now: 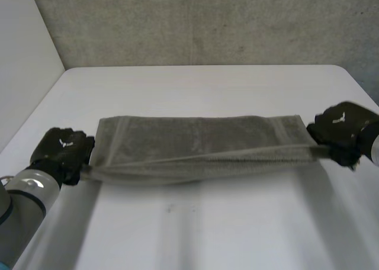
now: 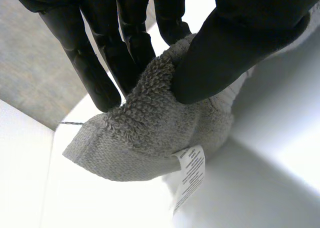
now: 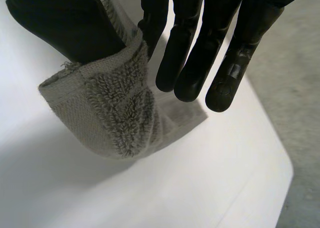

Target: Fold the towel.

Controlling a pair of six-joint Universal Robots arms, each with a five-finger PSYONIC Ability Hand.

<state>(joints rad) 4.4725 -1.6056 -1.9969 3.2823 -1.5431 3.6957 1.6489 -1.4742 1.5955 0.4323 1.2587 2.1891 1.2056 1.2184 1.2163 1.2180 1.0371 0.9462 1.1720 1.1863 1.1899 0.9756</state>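
A grey towel (image 1: 198,141) lies as a long strip across the white table (image 1: 195,222), its near edge lifted and stretched between both hands. My left hand (image 1: 62,151) pinches the near left corner of the towel (image 2: 150,133) between thumb and fingers (image 2: 95,68); a white care label (image 2: 190,170) hangs below that corner. At the other end, my right hand (image 1: 342,128) pinches the near right corner of the towel (image 3: 112,113) between its thumb and fingers (image 3: 190,53). The far edge still rests on the table.
A grey wall (image 1: 207,21) rises behind the table's far edge. The table's right edge (image 3: 285,183) runs close beside my right hand, with grey floor beyond it. Bare white tabletop stretches in front of the towel.
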